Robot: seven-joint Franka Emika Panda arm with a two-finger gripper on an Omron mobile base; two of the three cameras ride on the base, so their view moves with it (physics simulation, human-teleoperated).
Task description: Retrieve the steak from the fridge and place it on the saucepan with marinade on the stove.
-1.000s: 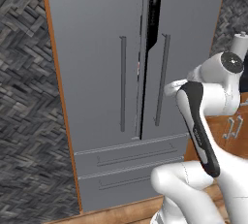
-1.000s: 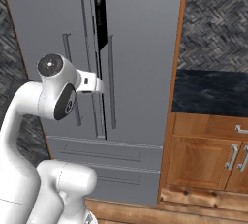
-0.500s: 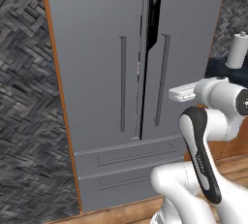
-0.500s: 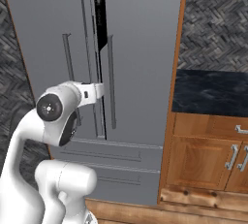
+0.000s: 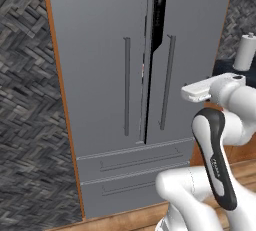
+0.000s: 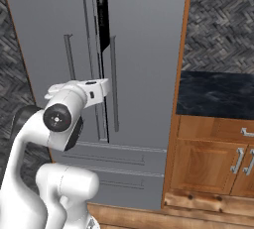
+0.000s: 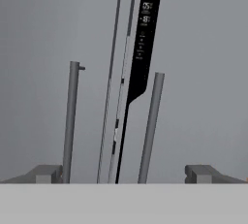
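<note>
Gripper [image 7: 124, 173]: jaws spread wide, holding nothing, finger tips well apart at the bottom of the hand view.
Ahead: the fridge [image 7: 193, 72], both doors shut or nearly so, a thin dark gap between them.
Handles: left bar handle [image 7: 70, 121] and right bar handle [image 7: 150, 126] stand upright between the finger tips, beyond them, untouched.
Below: lower drawers [image 5: 135, 165].
Right: wooden cabinet [image 6: 213, 163] under a dark counter [image 6: 218, 94].

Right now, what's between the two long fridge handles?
In the hand view, between the left handle and right handle runs the door seam, slightly ajar, with a dark strip.
</note>
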